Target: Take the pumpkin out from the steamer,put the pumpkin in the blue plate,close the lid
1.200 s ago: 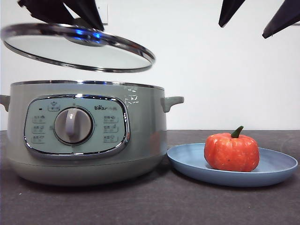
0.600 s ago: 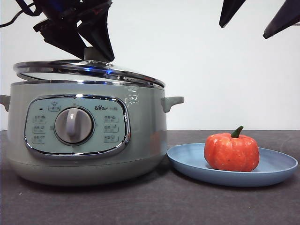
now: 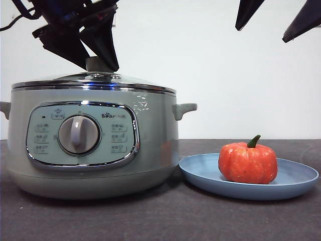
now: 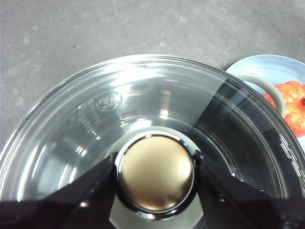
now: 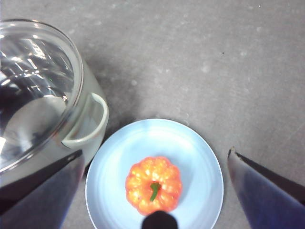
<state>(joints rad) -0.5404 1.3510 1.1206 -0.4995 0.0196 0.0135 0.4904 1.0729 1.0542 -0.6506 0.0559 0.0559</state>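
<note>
The lid (image 3: 93,80) sits level on the steamer (image 3: 90,145), its knob (image 4: 156,172) clamped between the jaws of the left claw (image 3: 95,63) directly above it. The pumpkin (image 3: 248,161) rests upright in the blue plate (image 3: 296,181) on the desk (image 3: 165,216), beside the steamer, well below the right claw (image 5: 157,191), whose jaws are spread apart.

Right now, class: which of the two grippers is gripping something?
The left gripper, shut on the lid knob atop the steamer; the right gripper hangs open.
</note>
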